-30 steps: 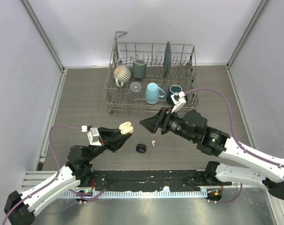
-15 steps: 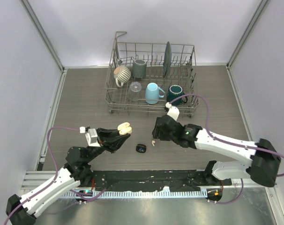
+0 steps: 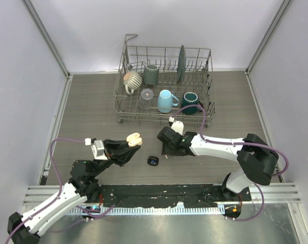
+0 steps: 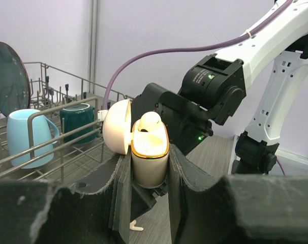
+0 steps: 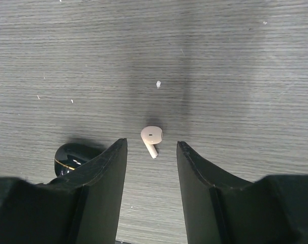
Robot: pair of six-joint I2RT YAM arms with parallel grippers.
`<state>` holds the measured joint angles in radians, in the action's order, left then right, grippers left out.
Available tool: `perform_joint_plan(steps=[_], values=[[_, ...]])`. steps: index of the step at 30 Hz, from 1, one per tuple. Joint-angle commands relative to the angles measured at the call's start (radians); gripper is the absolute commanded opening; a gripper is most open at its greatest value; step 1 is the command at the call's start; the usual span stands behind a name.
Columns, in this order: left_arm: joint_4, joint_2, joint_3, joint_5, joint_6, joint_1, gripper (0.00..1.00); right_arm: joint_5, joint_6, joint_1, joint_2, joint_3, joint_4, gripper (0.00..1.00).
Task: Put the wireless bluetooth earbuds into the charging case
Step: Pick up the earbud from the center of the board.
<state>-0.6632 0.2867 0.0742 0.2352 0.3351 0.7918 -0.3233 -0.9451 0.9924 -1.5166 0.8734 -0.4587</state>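
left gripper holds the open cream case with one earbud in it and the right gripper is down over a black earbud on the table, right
Not quite. The earbud on the table, between the open jaws of the right gripper, is pale cream, not black, as the right wrist view shows. The rest is right.

Soft, even overhead light, with glare only on the metal rail [image 3: 144,229] at the near edge. A diffuse dark shadow lies on the tabletop [image 5: 166,86] by the sharp cream earbud [image 5: 152,137]. The close jaws blur in the wrist views, while the charging case [image 4: 150,157] is crisp.
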Motion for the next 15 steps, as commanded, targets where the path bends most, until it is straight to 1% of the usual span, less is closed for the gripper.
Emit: perform_joint_plan(steps=[1, 5, 15], values=[[-0.003, -0.024, 0.007, -0.014, -0.002, 0.004, 0.00, 0.009, -0.017, -0.001, -0.020, 0.035, 0.034, 0.48], [0.008, -0.040, 0.001, -0.020, -0.002, 0.004, 0.00, -0.006, -0.027, -0.001, -0.030, 0.030, 0.035, 0.45], [0.011, -0.041, 0.003, -0.019, -0.001, 0.003, 0.00, 0.010, -0.031, -0.001, -0.062, 0.036, 0.048, 0.41]])
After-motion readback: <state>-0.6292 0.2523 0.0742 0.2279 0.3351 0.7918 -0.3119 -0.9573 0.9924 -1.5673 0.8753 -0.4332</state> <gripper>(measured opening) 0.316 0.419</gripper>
